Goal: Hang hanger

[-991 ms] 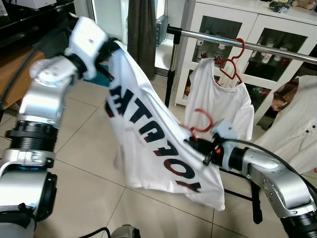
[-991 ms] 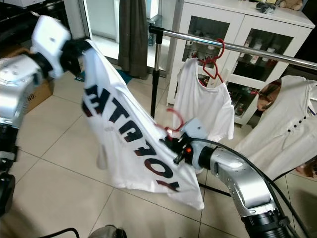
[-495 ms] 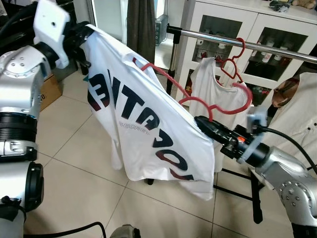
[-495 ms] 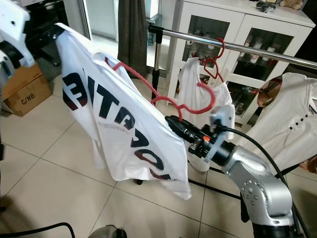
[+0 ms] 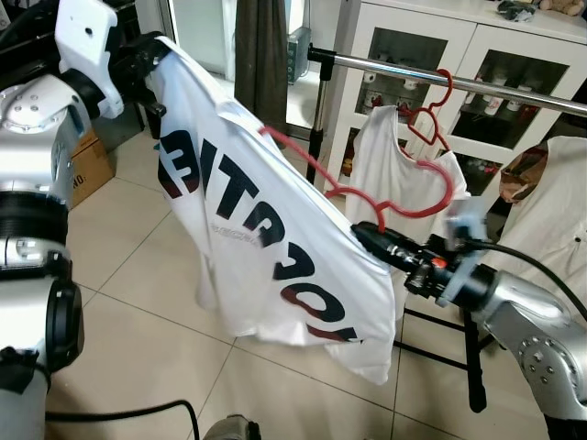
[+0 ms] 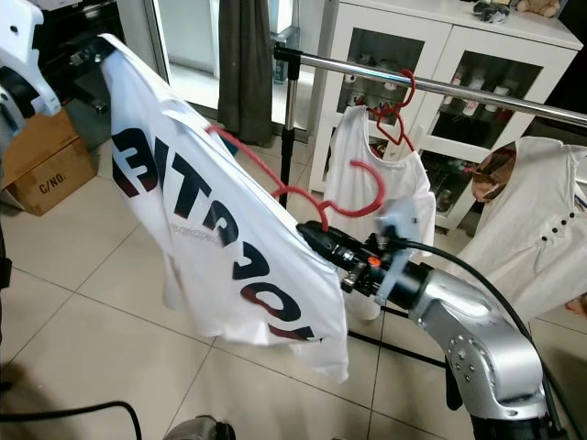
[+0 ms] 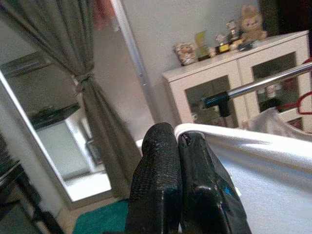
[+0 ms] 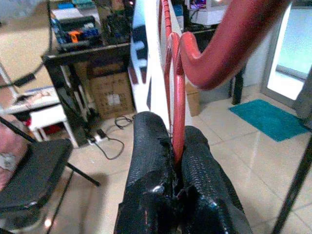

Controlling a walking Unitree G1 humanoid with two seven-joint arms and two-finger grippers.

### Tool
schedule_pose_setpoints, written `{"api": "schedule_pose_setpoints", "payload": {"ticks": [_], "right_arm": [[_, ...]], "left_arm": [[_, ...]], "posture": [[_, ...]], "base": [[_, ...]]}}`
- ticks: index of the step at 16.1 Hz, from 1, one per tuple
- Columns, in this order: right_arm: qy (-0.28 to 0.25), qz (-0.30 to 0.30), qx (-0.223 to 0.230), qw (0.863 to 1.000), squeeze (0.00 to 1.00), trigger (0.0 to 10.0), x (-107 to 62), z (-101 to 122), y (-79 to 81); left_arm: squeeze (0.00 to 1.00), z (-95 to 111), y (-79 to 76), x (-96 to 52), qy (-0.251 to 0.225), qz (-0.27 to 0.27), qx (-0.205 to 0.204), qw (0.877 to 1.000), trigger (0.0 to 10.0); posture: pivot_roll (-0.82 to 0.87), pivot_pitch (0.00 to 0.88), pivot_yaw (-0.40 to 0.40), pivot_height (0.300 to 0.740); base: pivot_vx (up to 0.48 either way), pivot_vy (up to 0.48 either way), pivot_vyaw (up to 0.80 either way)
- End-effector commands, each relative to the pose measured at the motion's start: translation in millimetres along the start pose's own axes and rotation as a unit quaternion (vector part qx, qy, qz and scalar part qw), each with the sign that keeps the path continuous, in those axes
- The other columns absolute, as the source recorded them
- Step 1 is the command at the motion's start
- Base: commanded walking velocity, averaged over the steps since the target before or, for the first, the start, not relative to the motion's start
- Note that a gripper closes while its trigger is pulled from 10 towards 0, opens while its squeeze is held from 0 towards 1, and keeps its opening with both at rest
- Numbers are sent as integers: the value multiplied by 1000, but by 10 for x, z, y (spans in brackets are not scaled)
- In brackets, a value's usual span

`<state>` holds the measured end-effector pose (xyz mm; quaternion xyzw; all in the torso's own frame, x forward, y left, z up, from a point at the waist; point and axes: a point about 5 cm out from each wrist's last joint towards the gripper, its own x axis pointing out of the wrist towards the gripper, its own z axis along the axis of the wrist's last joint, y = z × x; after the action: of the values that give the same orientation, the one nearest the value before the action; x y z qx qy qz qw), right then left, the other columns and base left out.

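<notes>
Right wrist view shows the right gripper (image 8: pixel 174 146) clenched on the red hanger (image 5: pixel 367 188), whose hook curls over it. Most of the hanger's far arm is in view outside the white T-shirt (image 5: pixel 266 238). The left gripper (image 7: pixel 181 146) pinches the shirt's upper corner, holding it high, short of the metal rail's (image 5: pixel 459 82) end. The shirt's dark lettering is mirrored and folded, unreadable. A cardboard box (image 6: pixel 46 174) reads "C/NO."

You are looking at a red plastic hanger (image 5: pixel 367 188) held tilted at the edge of a white T-shirt (image 5: pixel 266 247) with dark lettering, its hook sticking out near the rail (image 5: pixel 440 78).
</notes>
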<state>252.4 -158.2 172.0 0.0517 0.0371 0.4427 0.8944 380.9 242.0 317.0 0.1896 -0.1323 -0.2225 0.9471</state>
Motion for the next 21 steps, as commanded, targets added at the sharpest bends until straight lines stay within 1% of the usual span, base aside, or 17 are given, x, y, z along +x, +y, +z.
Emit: {"api": "schedule_pose_setpoints", "payload": {"ticks": [1, 2, 4, 6, 8, 11, 12, 13, 14, 16, 17, 18, 19, 21], "right_arm": [[17, -13, -13, 1000, 0, 10000, -12, 9, -37], [12, -19, -21, 1000, 0, 10000, 27, 63, -47], [2, -21, -35, 999, 0, 10000, 81, 147, -30], [-1, -19, -41, 999, 0, 10000, 100, 177, -12], [-28, -4, -35, 999, 0, 10000, 128, 251, 55], [-1, 13, -46, 999, 0, 10000, 126, 184, 102], [15, 18, -52, 998, 0, 10000, 130, 146, 117], [26, 22, -57, 998, 0, 10000, 136, 118, 128], [35, 24, -62, 997, 0, 10000, 144, 93, 132], [46, 24, -67, 996, 0, 10000, 163, 66, 135], [53, 21, -69, 996, 0, 10000, 179, 52, 129], [61, 17, -71, 996, 0, 10000, 185, 34, 117], [62, 17, -66, 996, 0, 10000, 186, 28, 113], [55, 17, -56, 997, 0, 10000, 190, 39, 108]], "left_arm": [[0, 147, 46, 22, -26, 0, 5, 1000, 0], [0, 129, -43, 61, -2, -51, 13, 999, 0], [0, 53, -162, 84, 30, -105, 25, 994, 0], [0, 21, -199, 88, 44, -122, 24, 991, 0], [0, -7, -206, 90, 59, -127, 35, 990, 0], [0, 8, -162, 101, 49, -98, 37, 993, 0], [0, 42, -136, 112, 37, -85, 36, 995, 0], [0, 96, -133, 127, 18, -89, 26, 996, 0], [0, 133, -171, 137, 5, -109, 19, 994, 0], [0, 138, -256, 146, 0, -150, 16, 989, 0], [0, 127, -326, 147, -5, -179, 14, 984, 0], [0, 122, -377, 147, -11, -196, 9, 981, 0], [0, 115, -394, 148, -10, -201, 8, 979, 0], [0, 85, -391, 134, 5, -202, 16, 979, 0]], "posture": [[-35, 0, 2, 710], [-34, 0, 2, 710], [-35, 0, 6, 710], [-35, 0, 6, 710], [-35, 0, 6, 710], [-38, 0, 6, 710], [-38, 0, 6, 710], [-38, 0, 6, 710], [-37, 0, 4, 710], [-37, 0, 4, 710], [-38, 0, 3, 710], [-38, 0, 3, 710], [-37, 0, 3, 710], [-38, 0, 4, 710]], "base": [[0, 0, 0], [0, 0, 0], [0, 0, 0], [0, 0, 0], [0, 0, 0], [0, 0, 0], [0, 0, 0], [0, 0, 0], [0, 0, 0], [0, 0, 0], [0, 0, 0], [0, 0, 0], [0, 0, 0], [0, 0, 0]]}}
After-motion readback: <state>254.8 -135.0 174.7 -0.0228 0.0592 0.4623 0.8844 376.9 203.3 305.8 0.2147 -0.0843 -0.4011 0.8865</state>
